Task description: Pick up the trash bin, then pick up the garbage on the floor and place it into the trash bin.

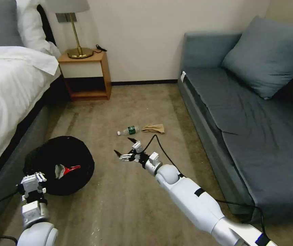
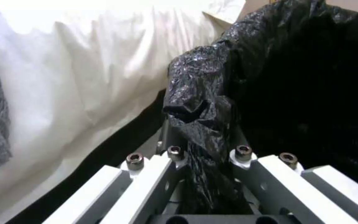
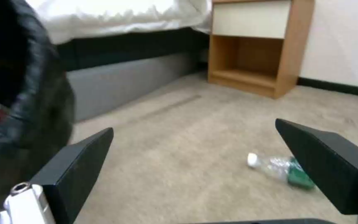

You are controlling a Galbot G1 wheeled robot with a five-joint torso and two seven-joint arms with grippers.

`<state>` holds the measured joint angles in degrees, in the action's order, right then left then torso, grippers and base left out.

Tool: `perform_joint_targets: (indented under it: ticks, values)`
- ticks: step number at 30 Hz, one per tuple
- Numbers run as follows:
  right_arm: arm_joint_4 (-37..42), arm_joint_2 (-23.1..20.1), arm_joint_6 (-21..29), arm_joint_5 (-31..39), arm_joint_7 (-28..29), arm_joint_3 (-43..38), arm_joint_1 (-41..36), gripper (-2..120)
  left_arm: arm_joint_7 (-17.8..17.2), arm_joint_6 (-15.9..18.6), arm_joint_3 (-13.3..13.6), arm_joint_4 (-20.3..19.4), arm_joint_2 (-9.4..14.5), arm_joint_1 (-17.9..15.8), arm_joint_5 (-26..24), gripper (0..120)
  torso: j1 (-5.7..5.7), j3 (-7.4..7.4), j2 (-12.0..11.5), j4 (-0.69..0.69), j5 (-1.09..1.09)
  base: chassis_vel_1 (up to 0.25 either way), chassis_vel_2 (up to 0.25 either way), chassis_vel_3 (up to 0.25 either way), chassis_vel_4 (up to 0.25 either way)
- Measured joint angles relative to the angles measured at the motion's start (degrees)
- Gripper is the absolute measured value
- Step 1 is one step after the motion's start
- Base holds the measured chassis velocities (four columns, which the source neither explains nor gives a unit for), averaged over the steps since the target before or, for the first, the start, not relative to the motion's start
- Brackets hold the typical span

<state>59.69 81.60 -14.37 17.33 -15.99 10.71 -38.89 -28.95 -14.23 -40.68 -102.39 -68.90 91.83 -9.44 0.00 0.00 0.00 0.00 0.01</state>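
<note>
The trash bin [image 1: 59, 160], lined with a glossy black bag, hangs low beside the bed with my left gripper [image 1: 37, 178] shut on its near rim. The left wrist view shows the bag rim [image 2: 199, 118] pinched in the left gripper [image 2: 204, 149]. A red-and-white wrapper [image 1: 67, 169] lies inside the bin. On the carpet lie a clear bottle with a green label [image 1: 129, 130] and a brown paper scrap [image 1: 154, 128]. My right gripper [image 1: 123, 146] hovers open and empty just short of the bottle [image 3: 282, 169], with the bin [image 3: 25, 102] off to its side.
A white-sheeted bed [image 1: 6, 85] runs along the left and a grey sofa [image 1: 248, 119] along the right. A wooden nightstand [image 1: 86, 73] with a brass lamp [image 1: 76, 34] stands at the far wall. Carpet [image 1: 119, 205] lies between them.
</note>
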Motion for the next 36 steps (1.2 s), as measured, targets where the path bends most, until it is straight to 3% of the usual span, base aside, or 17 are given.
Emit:
perform_joint_targets:
  ticks: [19,36]
  values:
    - [-1.0,1.5,-1.7,-0.9,-0.1,-1.4,-1.4,100,-0.3,-1.1,0.2,0.2,-0.9,1.0,0.9,7,0.00,0.00,0.0,0.01,0.00,-0.006,0.004,0.004,-0.002]
    - [-1.0,1.4,-1.7,-1.0,-0.1,-1.4,-1.4,100,-0.3,-1.3,0.3,0.5,-0.3,0.5,0.7,7,0.00,0.00,0.0,0.01,-0.01,-0.104,0.110,0.103,-0.104]
